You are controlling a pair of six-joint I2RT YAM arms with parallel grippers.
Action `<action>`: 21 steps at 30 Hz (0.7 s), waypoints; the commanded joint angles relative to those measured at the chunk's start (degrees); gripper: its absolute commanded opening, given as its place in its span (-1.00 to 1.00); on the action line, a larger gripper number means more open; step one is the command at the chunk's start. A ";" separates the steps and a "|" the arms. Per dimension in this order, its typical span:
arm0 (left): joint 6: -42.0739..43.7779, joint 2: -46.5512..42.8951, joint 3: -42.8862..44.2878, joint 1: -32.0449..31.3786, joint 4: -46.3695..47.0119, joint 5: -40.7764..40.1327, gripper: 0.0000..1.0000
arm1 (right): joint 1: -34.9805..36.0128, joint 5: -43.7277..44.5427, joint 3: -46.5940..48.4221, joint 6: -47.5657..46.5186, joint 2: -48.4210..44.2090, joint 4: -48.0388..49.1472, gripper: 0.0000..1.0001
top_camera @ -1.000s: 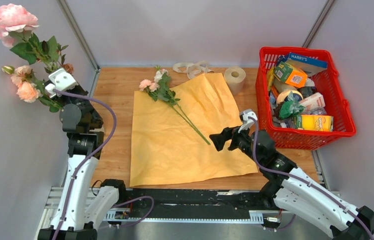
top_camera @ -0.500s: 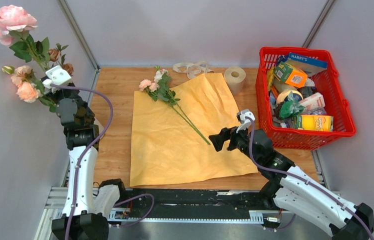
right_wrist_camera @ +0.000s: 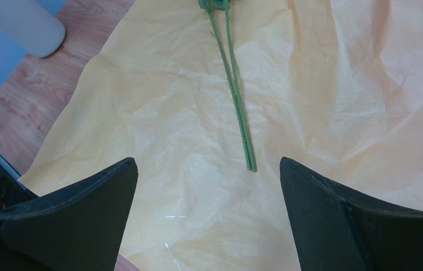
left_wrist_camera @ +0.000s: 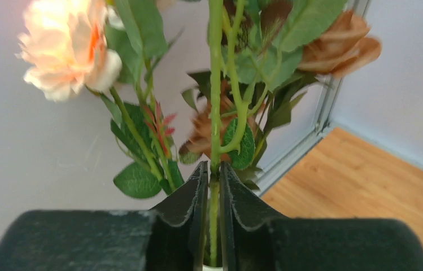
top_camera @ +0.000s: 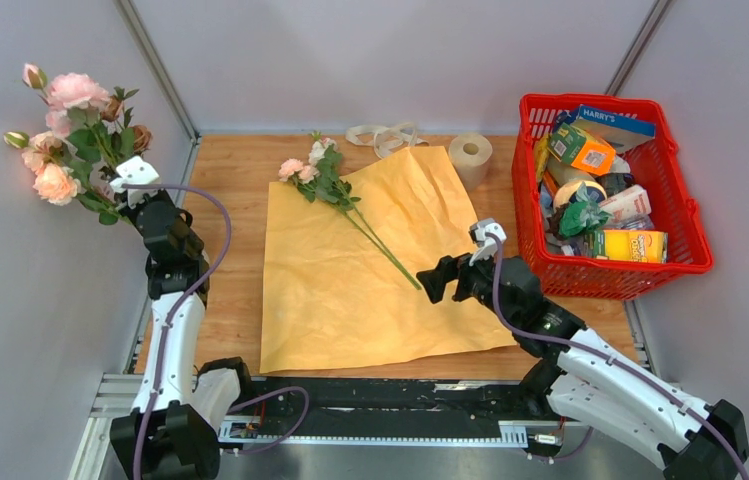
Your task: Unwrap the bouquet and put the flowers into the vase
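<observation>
Two things moved in the last second, both on the left. The left arm has dropped and drawn back toward the near edge of the table, and the flowers (top_camera: 75,125) came down with it. The big pink rose that was up in the far-left corner of the overhead view now sits much closer above the left pincer (left_wrist_camera: 213,169). That pincer is pressed nearly together, pinching one green stem, though I can't tell how hard it's biting. My read is that the stems are being fed down into the vase (right_wrist_camera: 22,25). It's hidden under the arm from above, and I can't make it out in the wrist views either. The bunch itself looks fine: peach, pink and brownish blooms with green leaves, standing upright, well left of the wrapping paper (top_camera: 350,300). The job's not done though, since a leftover sprig (top_camera: 350,215) lies on the far half of the unfolded paper, blooms far-left, stem ends pointing near-right. The right pincer (top_camera: 430,278) hovers just beside those stem ends, spread wide and empty, so I'd guess that's the next grab.
</observation>
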 commanded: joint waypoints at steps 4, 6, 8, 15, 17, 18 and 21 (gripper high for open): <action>-11.92 -2.65 1.00 0.64 -17.40 -1.38 -0.14 | 0.02 -2.47 2.20 -0.35 1.46 2.82 1.00; -13.42 -3.97 1.53 0.64 -20.84 -0.25 -0.11 | 0.02 -2.47 2.64 -0.09 1.55 2.73 1.00; -14.22 -6.17 1.62 0.64 -25.32 1.86 -0.05 | 0.02 -2.90 2.90 0.35 1.64 2.56 1.00; -23.70 -14.25 4.86 0.64 -38.33 6.70 0.29 | 0.02 -4.39 4.05 2.64 3.83 2.56 1.00; -25.29 -15.74 5.83 0.64 -41.93 9.77 0.30 | 0.02 -4.40 4.49 2.64 4.71 2.55 1.00; -25.73 -16.10 7.05 0.64 -43.26 12.39 0.30 | 0.02 -4.40 4.84 2.47 5.23 2.47 1.00; -28.01 -17.77 9.08 0.64 -51.24 18.21 0.31 | 0.02 -7.03 6.24 2.11 6.64 2.56 1.00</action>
